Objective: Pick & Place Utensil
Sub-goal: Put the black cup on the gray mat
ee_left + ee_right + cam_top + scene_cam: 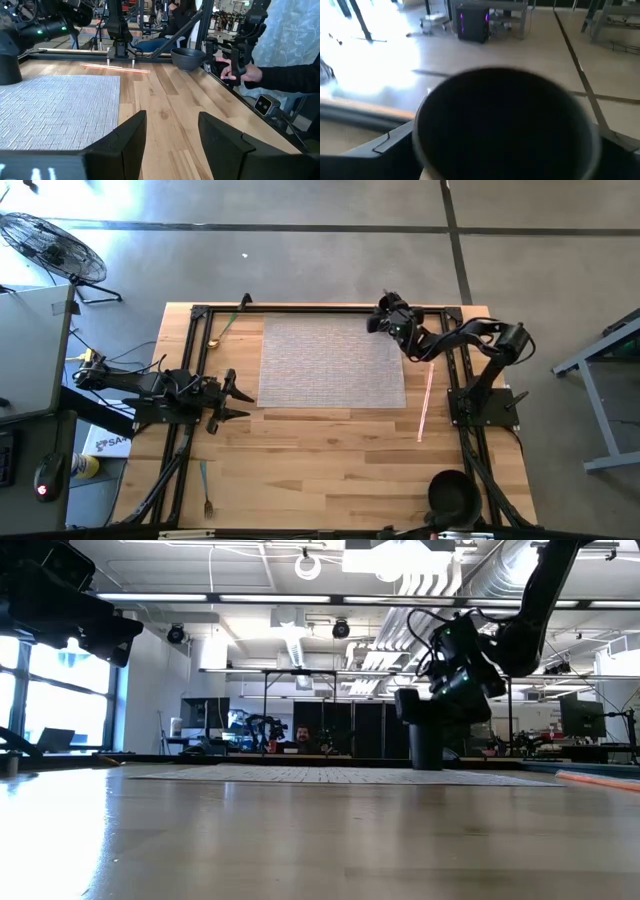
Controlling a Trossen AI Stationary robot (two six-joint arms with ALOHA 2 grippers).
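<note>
Reading outward from the near table edge, we meet a fork [205, 498] lying by the left arm's rail and a dark bowl [452, 492] near the right arm's rail, both untouched. Next comes the left gripper [238, 396], waiting just beside the woven mat [330, 365] with its two fingers [127, 137] spread apart and nothing between them. A thin pink stick [425, 402] lies on the bare wood on the mat's right side. At the far edge a gold spoon [224, 328] with a green handle lies across the frame rail, well apart from both arms.

The right gripper [462, 670] hangs at the mat's far right corner, just above a dark cup [425, 735] that stands upright there. The cup's open mouth fills the right wrist view. This gripper's fingers are wide apart, and no utensil is between them.

We judge the step in hand to be the release of the cup, set down on the mat. To do it well, we suggest keeping the fingers wide, backing the gripper away gently, and avoiding the wall, since a light cup may tip. The utensils in plain sight, fork and spoon, are not yet collected.
</note>
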